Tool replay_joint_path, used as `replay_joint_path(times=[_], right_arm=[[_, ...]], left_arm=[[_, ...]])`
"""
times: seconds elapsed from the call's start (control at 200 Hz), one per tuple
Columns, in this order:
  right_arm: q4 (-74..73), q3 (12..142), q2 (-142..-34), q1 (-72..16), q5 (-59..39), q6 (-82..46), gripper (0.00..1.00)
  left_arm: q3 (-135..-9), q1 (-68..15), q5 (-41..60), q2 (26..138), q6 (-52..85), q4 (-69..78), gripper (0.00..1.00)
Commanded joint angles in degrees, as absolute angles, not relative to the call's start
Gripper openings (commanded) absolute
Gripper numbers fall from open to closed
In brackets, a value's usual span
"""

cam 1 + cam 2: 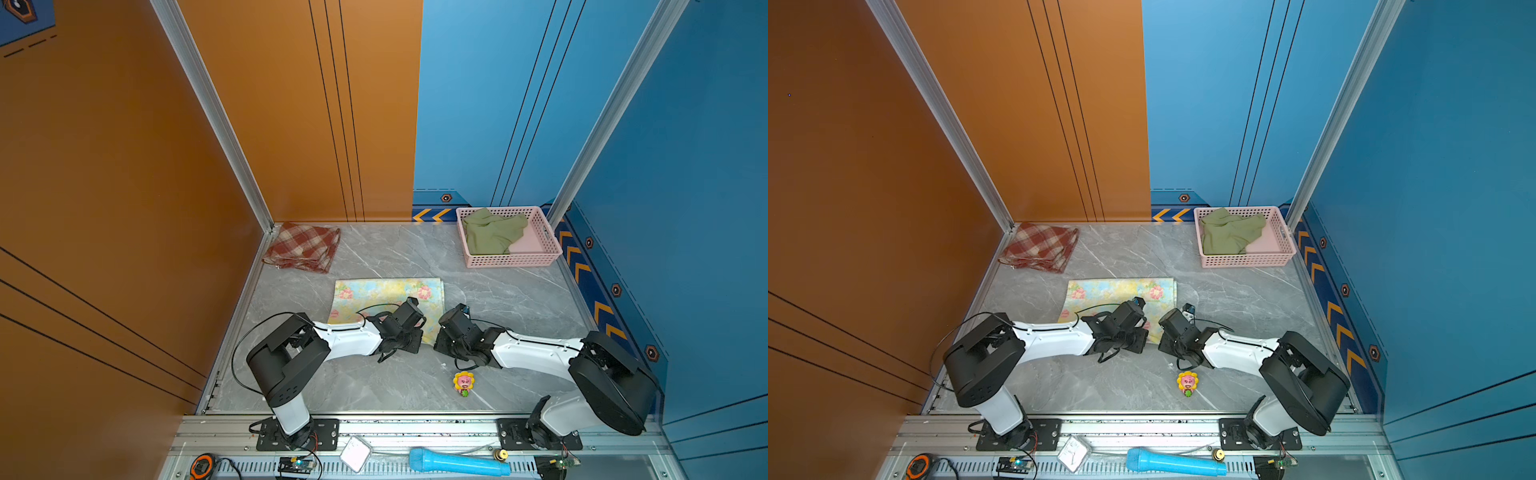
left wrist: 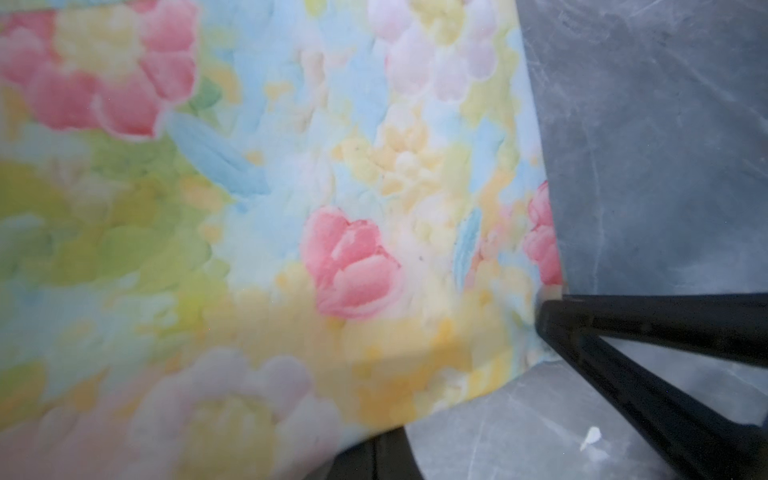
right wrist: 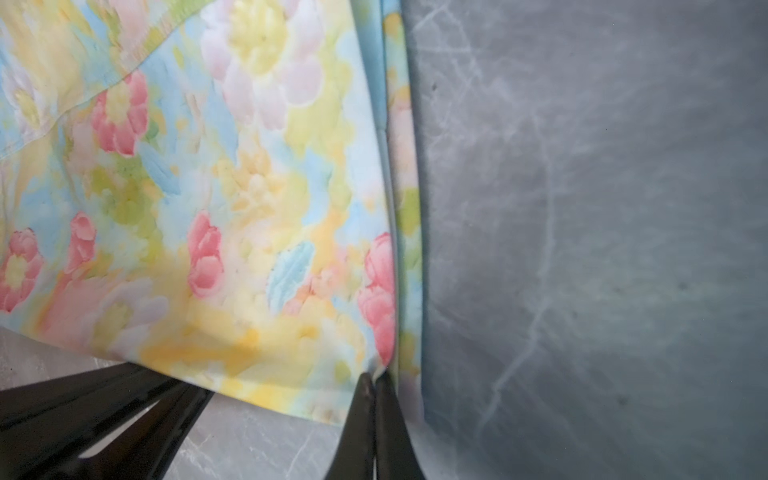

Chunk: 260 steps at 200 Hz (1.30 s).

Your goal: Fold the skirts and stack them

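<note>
The pastel floral skirt (image 1: pixel 386 295) (image 1: pixel 1121 293) lies flat in the middle of the table, folded, with two layers along its right edge. My right gripper (image 3: pixel 374 380) is shut on its near right corner. My left gripper (image 2: pixel 374 451) is shut at the near edge close beside it, and the floral skirt (image 2: pixel 291 249) drapes over its fingertips and hides them. In both top views the wrists cover the fingers. The red-and-cream plaid skirt (image 1: pixel 303 247) lies folded at the back left corner. The olive green skirt (image 1: pixel 490 235) sits crumpled in the pink basket.
The pink perforated basket (image 1: pixel 511 261) stands at the back right against the blue wall. A small yellow and pink flower toy (image 1: pixel 463 383) stands on the table near the front, by the right arm. A blue microphone (image 1: pixel 457 461) lies on the front rail.
</note>
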<state>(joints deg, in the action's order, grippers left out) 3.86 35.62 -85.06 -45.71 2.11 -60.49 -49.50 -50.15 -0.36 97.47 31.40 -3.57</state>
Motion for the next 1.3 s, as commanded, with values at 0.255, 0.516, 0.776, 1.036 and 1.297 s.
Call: replay_joint_path(times=[0.255,0.516,0.776,1.036,1.297], right_arm=[[5.9,34.9,-89.1,-42.2,-1.1,-59.3,0.0],[4.8,34.6,-90.2,-41.2,-2.5,-58.6,0.0],[4.3,34.4,-90.3,-40.6,-3.1,-57.5,0.0],[4.6,33.5,-88.9,-37.4,-3.2,-56.4,0.0],[9.7,36.3,-83.8,-35.5,-0.5,-51.8,0.29]], left_arm=[[-46.3,-44.8,4.3,80.2,33.4,-14.1,0.04],[-40.5,-29.1,8.8,74.2,35.8,-13.8,0.1],[-35.1,-19.9,9.9,78.4,38.8,-11.3,0.09],[-31.8,-17.6,8.5,79.7,39.8,-11.3,0.09],[-31.5,-18.3,10.0,75.0,39.8,-11.9,0.1]])
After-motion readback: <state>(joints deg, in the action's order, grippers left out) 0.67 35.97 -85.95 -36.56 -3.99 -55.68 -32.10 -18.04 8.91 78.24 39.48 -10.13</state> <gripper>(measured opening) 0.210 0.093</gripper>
